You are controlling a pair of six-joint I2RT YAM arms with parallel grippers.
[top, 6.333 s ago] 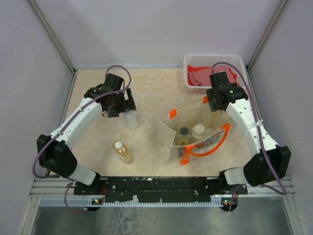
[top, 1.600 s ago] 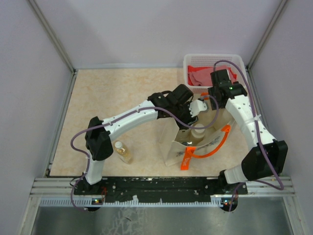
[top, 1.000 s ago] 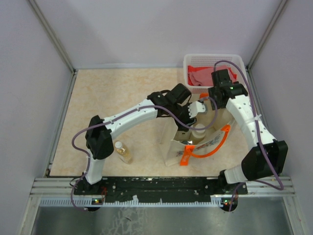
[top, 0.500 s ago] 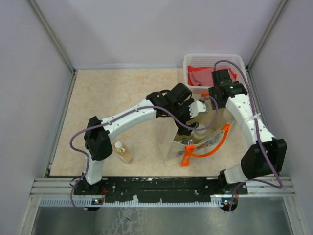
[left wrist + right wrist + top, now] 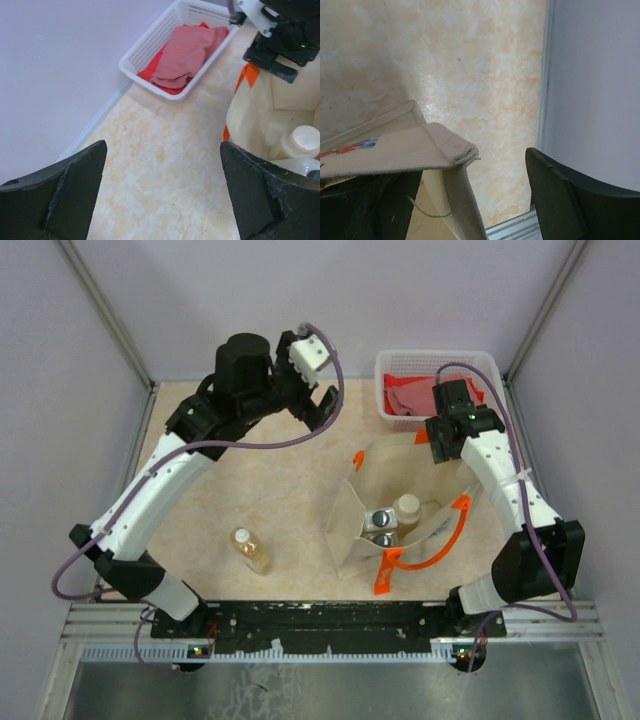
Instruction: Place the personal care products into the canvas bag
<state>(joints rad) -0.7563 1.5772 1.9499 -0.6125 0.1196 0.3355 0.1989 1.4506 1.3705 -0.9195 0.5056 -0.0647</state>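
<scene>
The beige marbled table [image 5: 230, 460] is sitting between pale grey walls. From above we are seeing what neither wrist camera is catching: the amber-liquid bottle [image 5: 251, 551] is standing alone on the table near the left arm's base, well apart from the canvas bag [image 5: 395, 465]. The same view is showing three bottles upright inside the bag, the cream-capped bottle [image 5: 406, 505] just beside two dark-capped bottles [image 5: 378, 517].

The left gripper [image 5: 318, 405] is hovering over the far part of the table, its fingers spread wide with nothing between them. Its own camera is looking down on the lattice basket [image 5: 150, 55], the red cloth [image 5: 185, 50] and the bag's mouth.

The right gripper [image 5: 437, 440] is sitting at the bag's far rim. Only its wrist camera is showing the jaws standing apart, the folded canvas edge lying over one finger [image 5: 365, 205].
</scene>
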